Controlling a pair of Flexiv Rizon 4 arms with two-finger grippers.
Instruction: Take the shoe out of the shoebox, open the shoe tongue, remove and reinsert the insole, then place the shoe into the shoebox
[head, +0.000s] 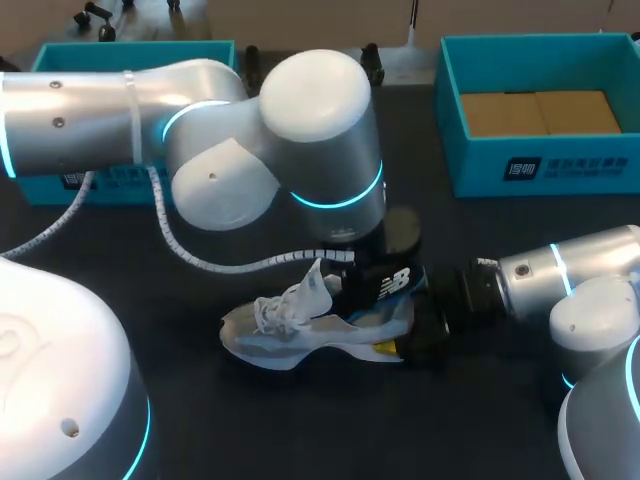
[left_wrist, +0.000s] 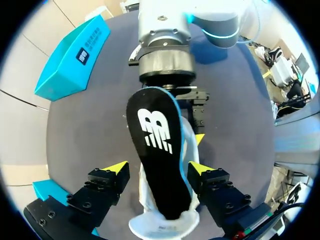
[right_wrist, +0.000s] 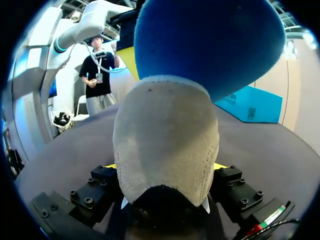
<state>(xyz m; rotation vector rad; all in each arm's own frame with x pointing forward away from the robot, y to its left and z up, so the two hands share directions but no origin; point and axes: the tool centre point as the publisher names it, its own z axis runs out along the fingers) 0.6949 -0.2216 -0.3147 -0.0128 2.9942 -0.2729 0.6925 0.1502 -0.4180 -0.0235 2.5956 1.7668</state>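
Note:
A white and grey sneaker (head: 290, 330) stands upright on the dark table, toe to the left. A black insole (head: 385, 285) with a white logo sticks up out of its opening. In the left wrist view the insole (left_wrist: 157, 145) stands between the spread fingers of my left gripper (left_wrist: 158, 168), with a gap on one side, and the shoe (left_wrist: 162, 225) is under it. My right gripper (head: 430, 330) is at the heel. In the right wrist view the heel (right_wrist: 165, 140) fills my right gripper (right_wrist: 166, 167), both fingers pressed against it. The insole's blue underside (right_wrist: 210, 45) rises ahead.
A teal shoebox (head: 500, 150) with a brown cardboard floor stands at the back right. A second teal box (head: 120, 60) sits at the back left, partly hidden by my left arm (head: 310, 140). A coiled cable (head: 200, 255) hangs from that arm near the shoe.

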